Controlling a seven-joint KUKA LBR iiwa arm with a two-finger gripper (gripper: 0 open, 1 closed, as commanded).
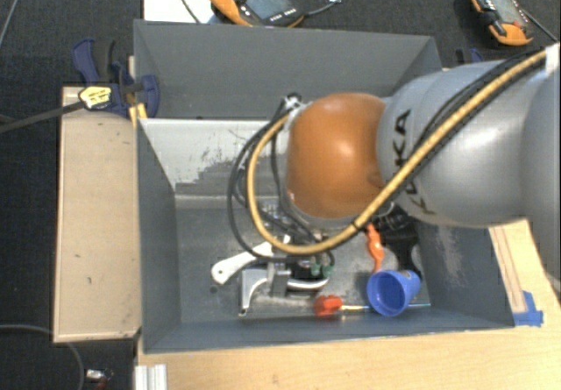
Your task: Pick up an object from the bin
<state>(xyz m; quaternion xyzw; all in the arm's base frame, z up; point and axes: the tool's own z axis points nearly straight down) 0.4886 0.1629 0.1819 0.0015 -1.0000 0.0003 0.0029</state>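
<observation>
My gripper [282, 279] is low over the bin's floor near the front wall, mostly hidden beneath the orange cover. A white curved plastic piece [230, 267] lies just left of it, touching or nearly touching. A grey metal piece [252, 294] sits directly below the gripper's left side; I cannot tell whether it is loose or part of the gripper. A small screwdriver with a red handle [330, 306] lies along the front wall just to the right.
A blue funnel-shaped cup [391, 292] rests at the front right. An orange piece [375, 244] and a black thing [401, 234] lie behind it under the arm. The arm and its cables cover the bin's middle and right.
</observation>
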